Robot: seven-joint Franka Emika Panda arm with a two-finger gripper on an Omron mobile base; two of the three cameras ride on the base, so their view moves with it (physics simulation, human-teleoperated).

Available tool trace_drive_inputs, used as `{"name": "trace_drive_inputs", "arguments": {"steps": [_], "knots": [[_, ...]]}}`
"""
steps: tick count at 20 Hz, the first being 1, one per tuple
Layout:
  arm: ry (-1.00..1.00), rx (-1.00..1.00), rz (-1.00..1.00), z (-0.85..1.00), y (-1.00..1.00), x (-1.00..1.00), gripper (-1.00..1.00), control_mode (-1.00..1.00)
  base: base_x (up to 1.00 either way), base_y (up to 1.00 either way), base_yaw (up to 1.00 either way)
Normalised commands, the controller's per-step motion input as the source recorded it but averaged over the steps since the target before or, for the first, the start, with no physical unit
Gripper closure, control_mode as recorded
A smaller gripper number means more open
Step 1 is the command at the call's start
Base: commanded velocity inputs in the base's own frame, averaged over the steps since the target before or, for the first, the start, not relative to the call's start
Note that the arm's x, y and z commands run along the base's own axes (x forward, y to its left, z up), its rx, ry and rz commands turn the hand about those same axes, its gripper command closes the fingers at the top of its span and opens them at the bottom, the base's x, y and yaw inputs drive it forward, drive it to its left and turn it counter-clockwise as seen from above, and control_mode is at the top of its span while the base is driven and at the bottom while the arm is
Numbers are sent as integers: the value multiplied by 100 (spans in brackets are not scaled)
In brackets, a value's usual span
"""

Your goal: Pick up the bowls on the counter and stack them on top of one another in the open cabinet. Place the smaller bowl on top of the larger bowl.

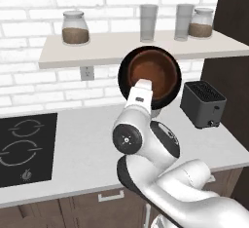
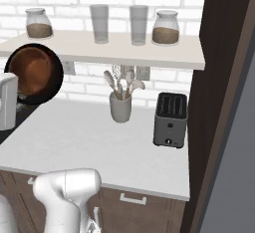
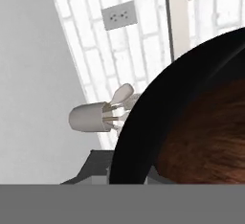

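Writing: none was readable.
Bowls: two, smaller bowl (image 1: 153, 73) nested in larger bowl (image 1: 125, 65), tipped, at 12 o'clock above the counter (image 1: 82, 144).
Shelf: two jars, two glasses.
Gripper: hidden behind the bowls; grip could not be told.

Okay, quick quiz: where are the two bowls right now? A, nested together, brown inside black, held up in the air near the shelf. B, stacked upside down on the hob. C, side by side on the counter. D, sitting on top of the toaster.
A: the smaller bowl sits nested inside the larger bowl, both tipped toward the base cameras, above the counter and at the edge of the open cabinet.
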Motion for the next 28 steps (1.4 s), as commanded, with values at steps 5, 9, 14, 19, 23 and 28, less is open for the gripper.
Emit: {"name": "trace_drive_inputs", "arguments": {"steps": [5, 9, 14, 19, 23, 28], "knots": [[0, 0, -1, 100, 7, -11, 100, -100, 0, 0, 0], [18, 0, 0, 98, 28, 73, 100, -100, 0, 0, 0], [21, -2, 0, 85, 30, 92, 100, -100, 0, 0, 0], [34, -5, 0, 16, 16, 100, 100, -100, 0, 0, 0], [35, -8, 0, 0, 16, 100, 100, -100, 0, 0, 0], [21, -7, 0, -9, 10, 100, 100, -100, 0, 0, 0]]}}
